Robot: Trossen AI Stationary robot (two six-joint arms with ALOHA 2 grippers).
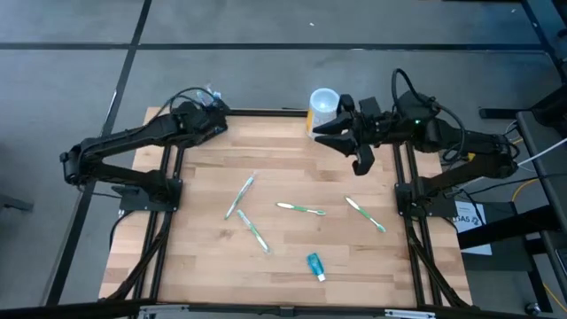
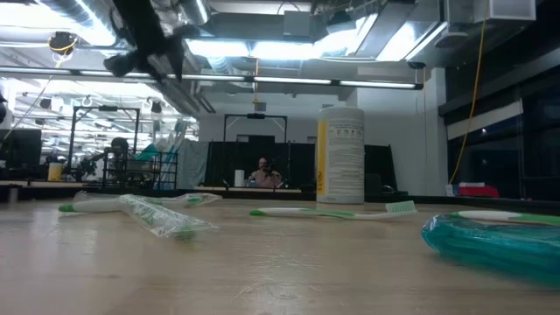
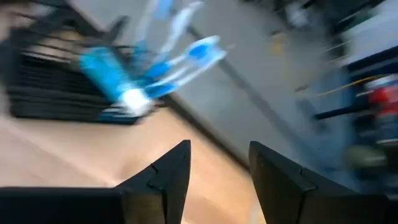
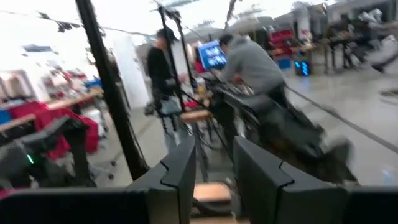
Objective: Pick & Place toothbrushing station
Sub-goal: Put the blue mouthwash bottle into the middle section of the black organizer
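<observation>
Wood-plank tabletop (image 1: pixel 292 239), pale and matte w/ visible board seams, is framed by black metal rails. The toothbrushing station (image 3: pixel 56 87) is seen in the left wrist view as a black, ribbed, rectangular block at the table's far-left corner, right at the edge. Its long axis appears to run along the table's back edge, though blur makes this approx. Blue-and-white brushes (image 3: pixel 180 59) and a blue tube w/ a white cap (image 3: pixel 112 81) are stood in its top, leaning away from the block; their exact count cannot be told. In the high view only a small blue-white cluster (image 1: pixel 211 93) is made out there.

The left gripper (image 1: pixel 213 115) is held just beside that corner, above the table; its dark, angular fingers (image 3: pixel 165 180) are parted w/ nothing between them. The right gripper (image 1: pixel 332 133) is held near the back edge at centre-right, next to the cup; its fingers (image 4: pixel 180 168) are also spread and nothing is held.

One cylindrical white cup w/ a yellow band (image 1: pixel 322 105) is stood upright at the back edge. Four slim green-and-white toothbrushes are laid flat mid-table: one (image 1: pixel 241 195), a second in clear crinkled wrap (image 1: pixel 252 230), a third (image 1: pixel 301 209), a fourth (image 1: pixel 365 214). One teal tube (image 1: pixel 315 264) is laid nearer the front edge.

Two people (image 4: pixel 249 68) are seen in the room beyond, in the right wrist view.
</observation>
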